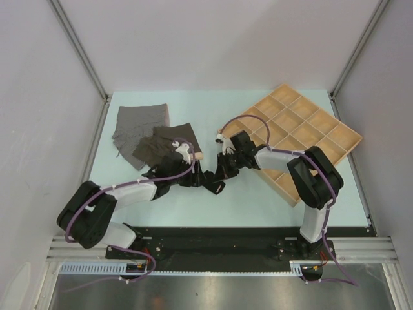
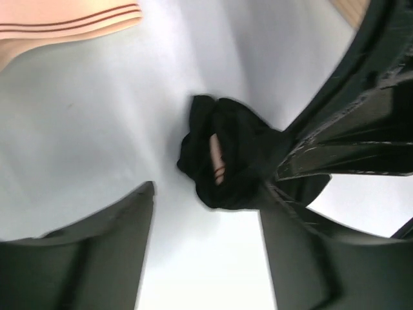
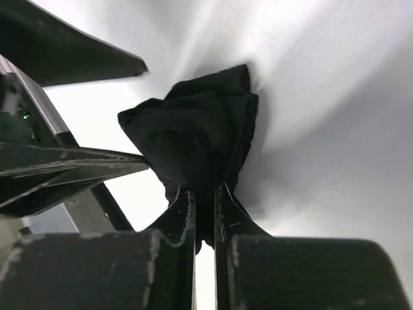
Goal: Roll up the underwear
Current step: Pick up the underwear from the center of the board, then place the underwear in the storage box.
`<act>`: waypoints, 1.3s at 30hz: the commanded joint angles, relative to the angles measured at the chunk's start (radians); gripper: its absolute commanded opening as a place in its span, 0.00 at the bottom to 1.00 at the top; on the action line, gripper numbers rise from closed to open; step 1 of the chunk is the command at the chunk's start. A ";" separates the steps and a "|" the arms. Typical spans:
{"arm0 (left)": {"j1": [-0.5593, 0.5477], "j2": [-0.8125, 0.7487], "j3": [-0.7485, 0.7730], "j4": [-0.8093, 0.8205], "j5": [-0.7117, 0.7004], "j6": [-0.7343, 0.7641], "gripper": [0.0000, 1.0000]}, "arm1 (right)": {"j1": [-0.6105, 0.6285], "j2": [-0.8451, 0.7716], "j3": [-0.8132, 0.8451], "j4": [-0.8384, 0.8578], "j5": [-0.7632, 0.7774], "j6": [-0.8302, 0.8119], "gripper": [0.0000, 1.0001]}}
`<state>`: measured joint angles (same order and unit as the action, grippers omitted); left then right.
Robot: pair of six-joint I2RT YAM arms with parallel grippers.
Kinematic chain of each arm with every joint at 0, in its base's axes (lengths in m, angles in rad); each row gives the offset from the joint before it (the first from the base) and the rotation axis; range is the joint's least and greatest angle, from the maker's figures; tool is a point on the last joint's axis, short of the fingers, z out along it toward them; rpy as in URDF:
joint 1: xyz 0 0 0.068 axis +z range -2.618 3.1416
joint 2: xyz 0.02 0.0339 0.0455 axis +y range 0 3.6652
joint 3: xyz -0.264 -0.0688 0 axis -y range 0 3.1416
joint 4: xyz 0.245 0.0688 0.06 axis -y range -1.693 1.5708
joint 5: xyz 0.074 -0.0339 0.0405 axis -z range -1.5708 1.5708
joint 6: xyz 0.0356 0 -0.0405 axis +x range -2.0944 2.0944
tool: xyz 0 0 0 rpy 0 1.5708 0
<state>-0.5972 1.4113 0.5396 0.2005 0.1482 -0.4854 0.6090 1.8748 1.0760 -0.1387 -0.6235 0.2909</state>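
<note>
- Three briefs are in view. The black briefs [image 3: 193, 135] are the ones in work, folded into a compact packet just above the desk [image 1: 258, 200], slightly toward 6 o'clock of its centre, between the two arms.
- The grey briefs [image 1: 139, 124] lie flat toward 10 o'clock. The dark brown briefs [image 1: 161, 145] overlap their 4 o'clock corner. Neither is rolled.
- The wooden tray [image 1: 335, 139] sits toward 2 o'clock; no cloth shows in its compartments.
- Right end effector [image 3: 204, 206]: clenched on the black briefs, with a narrow fold pinched between nearly closed fingers.
- Left end effector [image 2: 206, 200]: released, fingers spread wide. The packet sits at its mouth, close against one finger and not gripped.
- Handling, as judged: the cloth is light, limp and thin, with no stiffness to keep a shape, so it will sag and unfurl once let go. It is not fragile. It may slip from a pinch that catches a single layer.
- Hold point, as judged: take the packet across its thick middle, through all layers, rather than by a loose edge.
- Orientation: in the right wrist view the packet's long axis runs from the fingertips at 6 o'clock toward 12, with its peak leaning to 1. The waistband cannot be made out.
- The form is a compact folded packet.
</note>
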 commanded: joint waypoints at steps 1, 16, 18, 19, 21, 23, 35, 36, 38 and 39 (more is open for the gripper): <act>0.000 -0.130 0.082 -0.238 -0.067 -0.042 0.77 | -0.032 -0.124 0.027 -0.067 0.082 -0.059 0.00; 0.188 -0.370 0.427 -0.739 0.018 0.174 0.94 | -0.193 -0.355 0.194 -0.337 0.585 -0.334 0.00; 0.207 -0.373 0.450 -0.760 -0.022 0.209 0.96 | -0.193 -0.332 0.208 -0.309 0.622 -0.367 0.00; 0.218 -0.377 0.445 -0.753 -0.025 0.228 0.96 | -0.195 -0.292 0.216 -0.309 0.658 -0.377 0.00; 0.243 -0.399 0.402 -0.705 -0.030 0.231 0.97 | -0.193 -0.255 0.226 -0.305 0.682 -0.407 0.00; 0.263 -0.408 0.367 -0.684 -0.018 0.226 0.97 | -0.195 -0.214 0.223 -0.289 0.686 -0.417 0.00; 0.286 -0.414 0.350 -0.700 -0.061 0.258 0.97 | -0.215 -0.057 0.252 -0.228 0.700 -0.463 0.00; 0.286 -0.410 0.350 -0.702 -0.064 0.258 0.97 | -0.215 -0.046 0.254 -0.231 0.699 -0.457 0.00; 0.287 -0.408 0.350 -0.702 -0.064 0.258 0.98 | -0.216 -0.029 0.251 -0.240 0.690 -0.450 0.00; 0.287 -0.408 0.350 -0.704 -0.064 0.258 0.97 | -0.216 -0.025 0.248 -0.243 0.674 -0.443 0.00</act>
<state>-0.3218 1.0088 0.8845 -0.5045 0.0994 -0.2520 0.3988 1.8130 1.2896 -0.3870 0.0631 -0.1493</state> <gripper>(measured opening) 0.973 0.067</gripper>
